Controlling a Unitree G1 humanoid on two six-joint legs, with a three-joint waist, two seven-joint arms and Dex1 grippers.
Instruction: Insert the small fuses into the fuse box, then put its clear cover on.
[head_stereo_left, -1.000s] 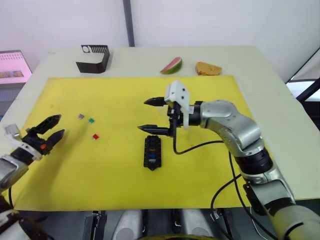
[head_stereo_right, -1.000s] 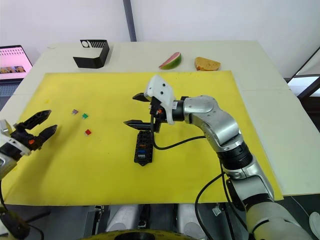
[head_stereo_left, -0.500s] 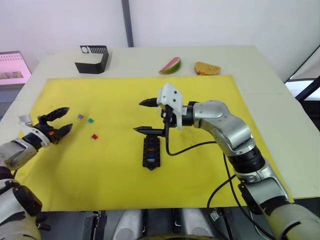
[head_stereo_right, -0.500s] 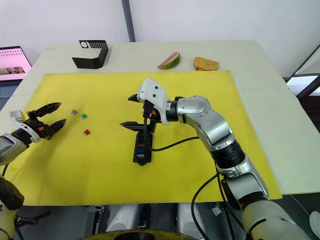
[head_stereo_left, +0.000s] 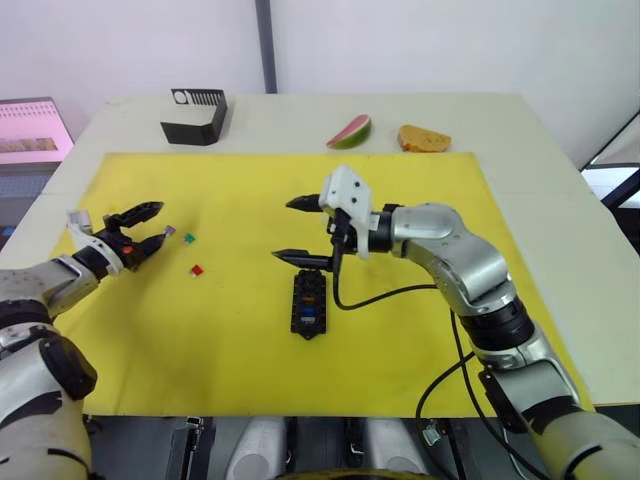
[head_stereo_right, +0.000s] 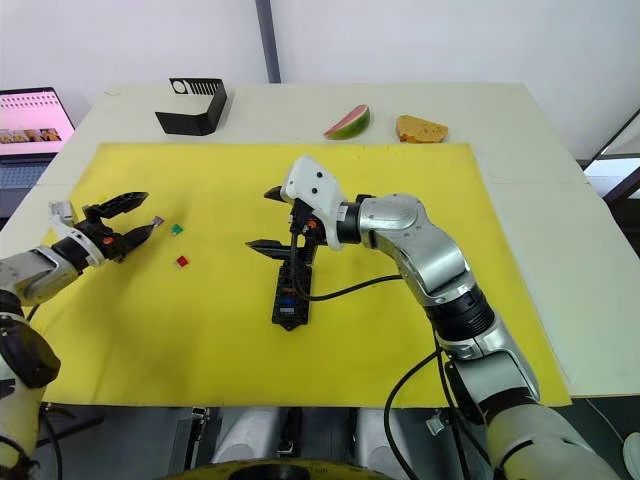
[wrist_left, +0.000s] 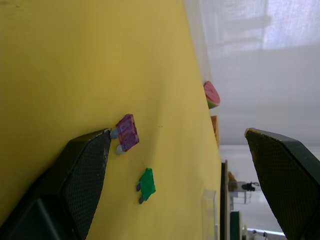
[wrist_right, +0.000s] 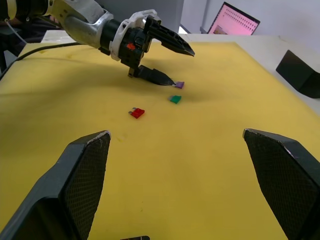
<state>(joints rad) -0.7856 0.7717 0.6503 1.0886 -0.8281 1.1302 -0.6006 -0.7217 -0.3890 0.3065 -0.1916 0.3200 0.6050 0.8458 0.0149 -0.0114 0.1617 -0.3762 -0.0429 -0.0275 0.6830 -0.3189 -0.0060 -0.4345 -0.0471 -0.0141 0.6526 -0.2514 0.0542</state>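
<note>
On the far left: the left gripper (head_stereo_left: 150, 222) hangs low over the yellow mat (head_stereo_left: 230, 370), its fingers spread wide and holding nothing.
Purple fuse: the purple fuse (wrist_left: 127, 133) lies flat on the mat, and one finger (wrist_left: 82, 170) tip sits right at its edge.
Green fuse: the green fuse (wrist_left: 146, 184) lies just beside the purple one.
Red fuse: the red fuse (head_stereo_left: 197, 270) lies a bit nearer the robot, apart from the other two.
Fuse box: the fuse box (head_stereo_left: 307, 303) lies in the middle of the mat, well apart from the loose fuses, with a few coloured fuses already in its slots.
Right side: the right gripper (head_stereo_left: 300, 230) hovers well above the far end of the fuse box, fingers wide apart and empty.
Clear cover: I cannot tell where it is.
What could go wrong: the purple fuse is tiny and flat, so I think a closing finger could push it away or flip it instead of pinching it. It could also bump the green fuse close by.
Other things: an open black box (head_stereo_left: 195, 115) with a slotted side, a toy watermelon slice (head_stereo_left: 349, 131) and a toy bread piece (head_stereo_left: 424, 138) sit on the counter (head_stereo_left: 560, 200) behind the mat. Nothing stands in the way.
</note>
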